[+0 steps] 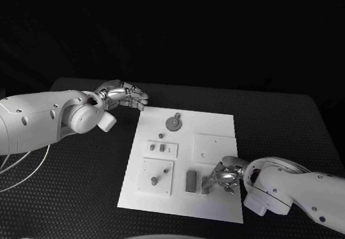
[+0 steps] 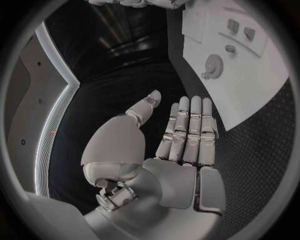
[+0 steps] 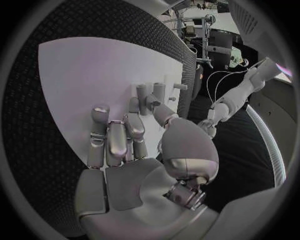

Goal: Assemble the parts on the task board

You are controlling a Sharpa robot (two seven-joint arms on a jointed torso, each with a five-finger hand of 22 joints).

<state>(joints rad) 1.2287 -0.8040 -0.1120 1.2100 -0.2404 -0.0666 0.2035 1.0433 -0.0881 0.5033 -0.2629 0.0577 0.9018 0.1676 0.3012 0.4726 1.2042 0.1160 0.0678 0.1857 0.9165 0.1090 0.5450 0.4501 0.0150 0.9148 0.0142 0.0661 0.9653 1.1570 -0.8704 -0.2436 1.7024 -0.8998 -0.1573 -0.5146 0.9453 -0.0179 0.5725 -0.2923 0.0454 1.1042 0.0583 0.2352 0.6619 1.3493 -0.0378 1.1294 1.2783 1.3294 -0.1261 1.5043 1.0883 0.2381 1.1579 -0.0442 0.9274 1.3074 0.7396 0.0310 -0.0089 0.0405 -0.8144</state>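
Left hand hovers over the black table, just off the upper left corner of the task board. In the left wrist view its fingers lie straight and side by side, thumb apart, nothing in the palm.

Task board: one white plate, mid-table. Parts seen in the head view: one gear-shaped part near the top edge, one small part just below it, two small parts side by side in a raised square, one peg in the lower square, two blocks to its right. Small parts' shapes are hard to make out.

Right hand is over the board's lower right area, just beside the blocks. Fingers curl toward the board; the fingertips hide what is beneath them. Whether it holds a part cannot be told.
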